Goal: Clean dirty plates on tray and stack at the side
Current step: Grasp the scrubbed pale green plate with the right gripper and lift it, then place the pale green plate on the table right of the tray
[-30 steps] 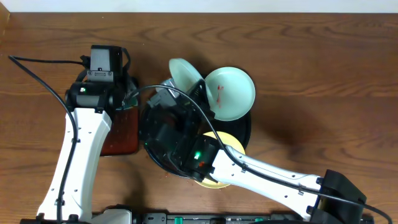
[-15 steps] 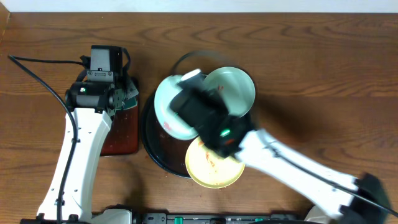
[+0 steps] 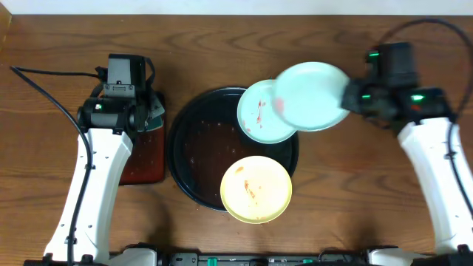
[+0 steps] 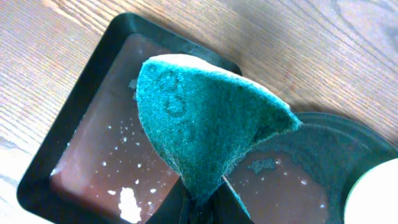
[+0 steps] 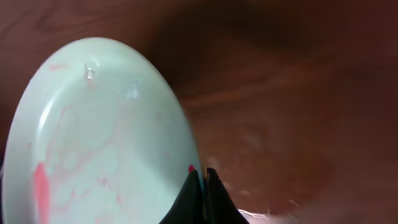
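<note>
The large round black tray (image 3: 194, 151) sits at the table's middle. A mint-green plate (image 3: 255, 122) with a red smear rests on its far right rim. A pale yellow plate (image 3: 256, 189) with orange smears overlaps its near rim. My right gripper (image 3: 353, 96) is shut on the rim of a second mint-green plate (image 3: 310, 86), holding it raised to the right of the tray; pink streaks show on it in the right wrist view (image 5: 99, 137). My left gripper (image 4: 205, 198) is shut on a teal sponge (image 4: 199, 121) above the rectangular tray.
A small rectangular black tray (image 3: 144, 159) with reddish liquid (image 4: 118, 162) and white flecks lies left of the round tray. Cables run across the far left and far right of the wooden table (image 3: 369, 177).
My right arm has swung from over the tray to the right side, carrying the mint-green plate rightward and slightly down. The left arm has stayed put with the sponge.
</note>
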Robot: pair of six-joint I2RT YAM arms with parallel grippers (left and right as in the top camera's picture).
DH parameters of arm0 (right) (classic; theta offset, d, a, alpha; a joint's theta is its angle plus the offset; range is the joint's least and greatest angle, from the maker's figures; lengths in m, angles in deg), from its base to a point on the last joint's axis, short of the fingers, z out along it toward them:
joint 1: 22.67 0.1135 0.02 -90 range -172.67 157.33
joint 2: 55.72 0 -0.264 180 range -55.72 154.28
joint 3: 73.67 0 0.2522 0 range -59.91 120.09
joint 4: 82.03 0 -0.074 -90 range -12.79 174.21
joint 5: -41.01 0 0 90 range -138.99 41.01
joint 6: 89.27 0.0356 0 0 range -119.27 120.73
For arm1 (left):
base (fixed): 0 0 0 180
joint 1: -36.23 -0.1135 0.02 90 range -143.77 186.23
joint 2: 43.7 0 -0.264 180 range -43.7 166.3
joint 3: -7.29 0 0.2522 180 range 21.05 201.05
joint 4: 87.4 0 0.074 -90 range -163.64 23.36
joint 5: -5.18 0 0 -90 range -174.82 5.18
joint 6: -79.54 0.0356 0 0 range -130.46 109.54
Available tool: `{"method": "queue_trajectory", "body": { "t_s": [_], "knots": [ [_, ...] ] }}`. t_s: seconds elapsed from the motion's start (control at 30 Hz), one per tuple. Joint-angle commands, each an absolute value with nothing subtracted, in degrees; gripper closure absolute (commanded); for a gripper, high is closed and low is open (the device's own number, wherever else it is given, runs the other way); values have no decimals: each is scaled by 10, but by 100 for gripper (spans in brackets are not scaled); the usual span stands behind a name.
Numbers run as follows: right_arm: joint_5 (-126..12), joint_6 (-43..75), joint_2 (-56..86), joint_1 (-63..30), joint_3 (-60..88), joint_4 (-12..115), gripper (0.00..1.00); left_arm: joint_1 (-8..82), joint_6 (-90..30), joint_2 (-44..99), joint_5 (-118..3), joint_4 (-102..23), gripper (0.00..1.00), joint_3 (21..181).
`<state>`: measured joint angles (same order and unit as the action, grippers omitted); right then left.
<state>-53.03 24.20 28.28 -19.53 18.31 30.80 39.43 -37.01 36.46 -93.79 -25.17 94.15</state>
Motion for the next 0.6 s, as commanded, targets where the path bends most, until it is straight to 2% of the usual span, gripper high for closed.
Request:
{"method": "queue_trajectory", "body": {
  "t_s": [0.0,0.27,0.57],
  "knots": [
    [-576,223,278,-286,187,281,99,391,-360,368,-943,-247,92,942],
    [-579,178,278,-406,169,221,99,391,-360,369,-943,-248,92,942],
    [-579,157,278,-441,91,247,99,391,-360,383,-943,-248,93,942]
  ]
}}
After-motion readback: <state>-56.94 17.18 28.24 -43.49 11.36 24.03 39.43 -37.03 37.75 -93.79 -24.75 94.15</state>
